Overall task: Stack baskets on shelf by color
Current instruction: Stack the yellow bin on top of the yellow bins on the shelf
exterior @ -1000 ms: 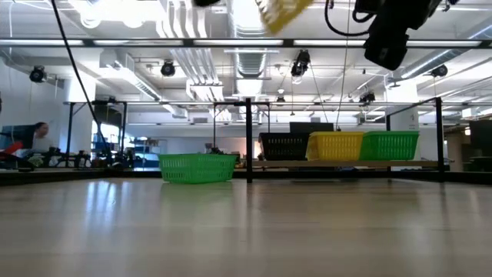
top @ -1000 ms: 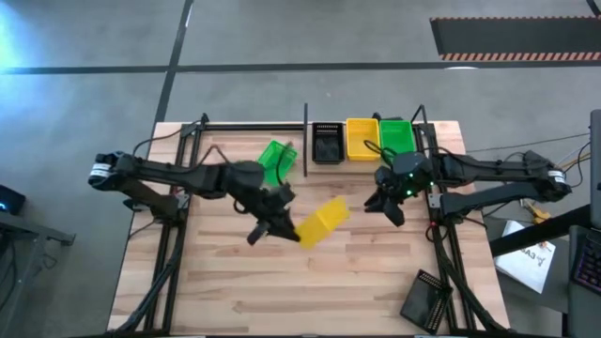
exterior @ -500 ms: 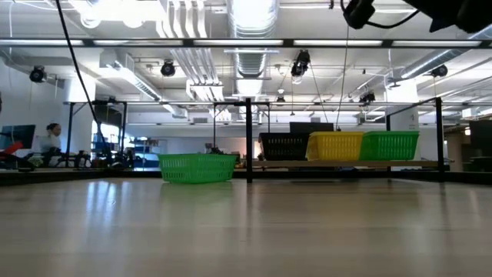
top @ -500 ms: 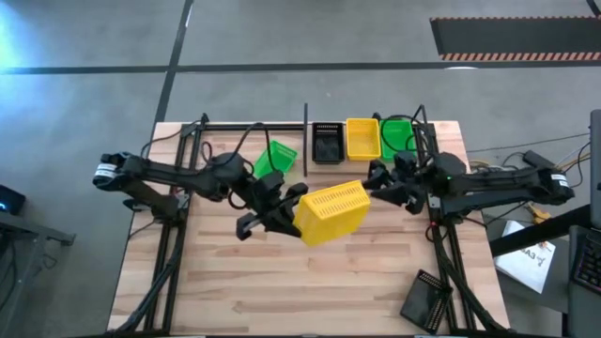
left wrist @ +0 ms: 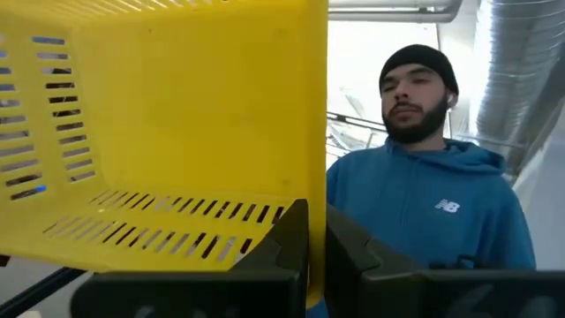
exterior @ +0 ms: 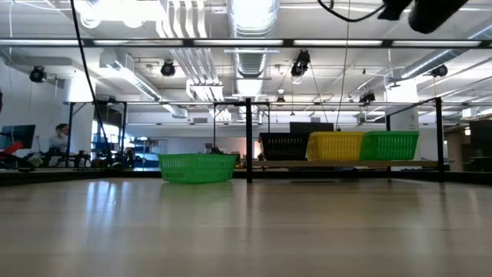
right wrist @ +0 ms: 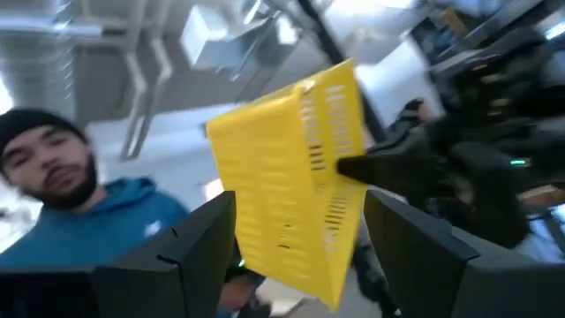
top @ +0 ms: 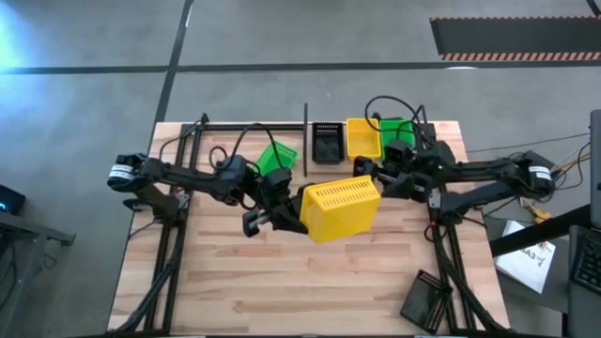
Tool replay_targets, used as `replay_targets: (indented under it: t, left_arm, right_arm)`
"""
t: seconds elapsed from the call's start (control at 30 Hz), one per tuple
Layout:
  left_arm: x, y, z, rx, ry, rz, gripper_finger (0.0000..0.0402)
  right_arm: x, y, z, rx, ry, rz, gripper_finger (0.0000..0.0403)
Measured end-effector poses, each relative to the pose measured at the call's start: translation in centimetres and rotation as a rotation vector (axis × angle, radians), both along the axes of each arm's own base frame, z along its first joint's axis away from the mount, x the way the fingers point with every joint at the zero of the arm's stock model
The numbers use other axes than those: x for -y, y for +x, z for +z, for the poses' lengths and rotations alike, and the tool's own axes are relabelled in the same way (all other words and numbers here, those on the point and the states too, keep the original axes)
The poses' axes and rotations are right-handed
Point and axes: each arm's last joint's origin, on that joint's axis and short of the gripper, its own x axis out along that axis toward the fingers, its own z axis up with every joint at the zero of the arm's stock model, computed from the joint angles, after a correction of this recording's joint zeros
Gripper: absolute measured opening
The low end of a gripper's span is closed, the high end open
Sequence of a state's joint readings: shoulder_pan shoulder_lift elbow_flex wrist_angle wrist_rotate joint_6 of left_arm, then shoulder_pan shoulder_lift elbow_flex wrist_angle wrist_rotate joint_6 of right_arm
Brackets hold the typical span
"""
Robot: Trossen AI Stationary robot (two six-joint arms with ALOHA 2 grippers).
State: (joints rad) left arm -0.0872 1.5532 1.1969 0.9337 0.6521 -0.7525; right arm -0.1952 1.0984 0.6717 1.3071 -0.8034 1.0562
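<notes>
The left gripper (top: 286,208) is up in the air over the middle of the table (top: 282,291), and its two fingers are pinched tight on the rim of a yellow basket (top: 340,208). From above, that basket is tipped on its side. In the left wrist view the dark fingers (left wrist: 291,238) are squeezed onto the thin edge of the yellow basket (left wrist: 159,132), and behind it stands a person in a blue hoodie (left wrist: 433,212). The right gripper (top: 376,176) is also lifted, just beside the far right corner of the held basket. Its fingers are spread wide and hold nothing. In the right wrist view the yellow basket (right wrist: 291,185) sits between and past its two open fingers (right wrist: 190,238). At the back of the table is the shelf (exterior: 338,163), a thin pale board with black posts. On it sit a black basket (top: 326,143), another yellow basket (top: 362,138) and a green basket (top: 394,134) side by side in a row. One more green basket (top: 275,156) lies on the table left of the shelf, just past a black post. Another black basket (top: 424,300) lies at the near right edge of the table.
</notes>
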Motion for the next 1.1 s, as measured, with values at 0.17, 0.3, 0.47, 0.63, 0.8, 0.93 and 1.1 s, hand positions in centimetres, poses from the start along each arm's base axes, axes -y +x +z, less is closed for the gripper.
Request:
replay_targets:
  t: [0.17,0.3,0.47,0.63,0.8,0.93,1.1]
  left_arm:
    - [0.0,0.0,0.0,0.0,-0.004,0.006,0.0]
    - [-0.1,0.1,-0.1,-0.004,-0.025,0.039,0.0]
    - [-0.3,0.1,-0.2,-0.01,-0.033,0.058,0.0]
    - [-0.8,0.2,-0.3,-0.014,-0.065,0.117,0.0001]
    - [-1.5,0.4,-0.6,-0.045,-0.104,0.154,0.0035]
    - [-1.8,0.5,-1.2,-0.089,-0.138,0.173,0.0093]
    - [-1.9,0.8,-1.7,-0.148,-0.135,0.187,0.017]
  right_arm:
    - [0.1,1.9,1.6,0.031,-0.1,0.09,0.023]
    - [0.1,2.4,3.1,0.08,-0.174,0.149,0.0209]
    - [0.0,2.6,4.0,0.099,-0.22,0.183,0.015]
    - [0.0,2.4,4.4,0.126,-0.236,0.178,0.0076]
    - [-0.1,2.3,4.9,0.131,-0.238,0.195,0.0016]
    - [-0.2,2.1,5.7,0.126,-0.25,0.226,0.0009]
    - [-0.2,2.0,6.9,0.135,-0.262,0.246,0.0008]
